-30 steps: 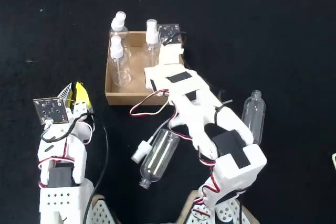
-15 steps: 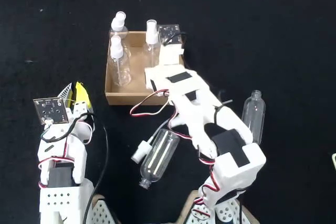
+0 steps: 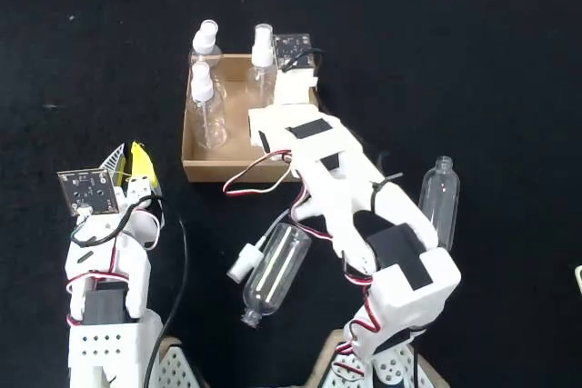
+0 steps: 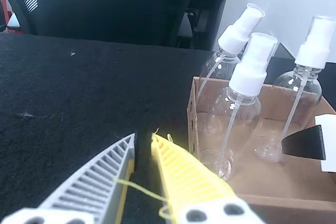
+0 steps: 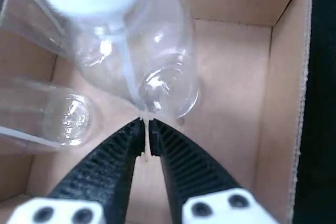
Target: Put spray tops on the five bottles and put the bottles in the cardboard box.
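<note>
1. Reaching over the cardboard box [image 3: 194, 168], the right claw [image 5: 146, 126] has edged slightly toward the far wall over the last second. Its jaws are pinched almost together on nothing, with the tips just beside the base of the nearest capped bottle [image 5: 165, 95].
2. Three capped bottles stand in the box, and the nearest capped bottle has shifted a touch farther back.
3. The left claw [image 4: 143, 146] sits near the box's outer wall, narrow and empty, unmoved.
4. On the tabletop [image 3: 473, 61], a topless bottle [image 3: 273, 270] lies touching a loose spray top [image 3: 242, 263]. A second topless bottle [image 3: 438, 199] lies beyond the right arm. Both are unchanged.
</note>
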Available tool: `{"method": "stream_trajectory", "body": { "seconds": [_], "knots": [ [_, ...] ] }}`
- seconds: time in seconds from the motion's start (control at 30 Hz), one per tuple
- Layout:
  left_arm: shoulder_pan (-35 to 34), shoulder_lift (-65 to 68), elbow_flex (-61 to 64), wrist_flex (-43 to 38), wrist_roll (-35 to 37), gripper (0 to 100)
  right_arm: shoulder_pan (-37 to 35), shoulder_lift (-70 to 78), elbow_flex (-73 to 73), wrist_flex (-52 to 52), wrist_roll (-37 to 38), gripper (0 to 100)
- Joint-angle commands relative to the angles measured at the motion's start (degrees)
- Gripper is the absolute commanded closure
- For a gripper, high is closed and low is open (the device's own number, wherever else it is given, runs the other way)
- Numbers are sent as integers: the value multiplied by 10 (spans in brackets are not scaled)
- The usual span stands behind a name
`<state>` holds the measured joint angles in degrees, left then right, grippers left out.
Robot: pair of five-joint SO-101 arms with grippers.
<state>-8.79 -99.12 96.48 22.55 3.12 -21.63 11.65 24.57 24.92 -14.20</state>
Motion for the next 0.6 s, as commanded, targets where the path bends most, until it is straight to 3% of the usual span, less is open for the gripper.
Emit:
{"method": "stream_trajectory", "body": {
  "seconds": [0.0,0.57],
  "knots": [
    [-5,3,12,-12,-4,953,8,-7,-32,-13,-1,986],
    [-5,3,12,-12,-3,953,9,41,-61,-18,-4,986]
  ]
}}
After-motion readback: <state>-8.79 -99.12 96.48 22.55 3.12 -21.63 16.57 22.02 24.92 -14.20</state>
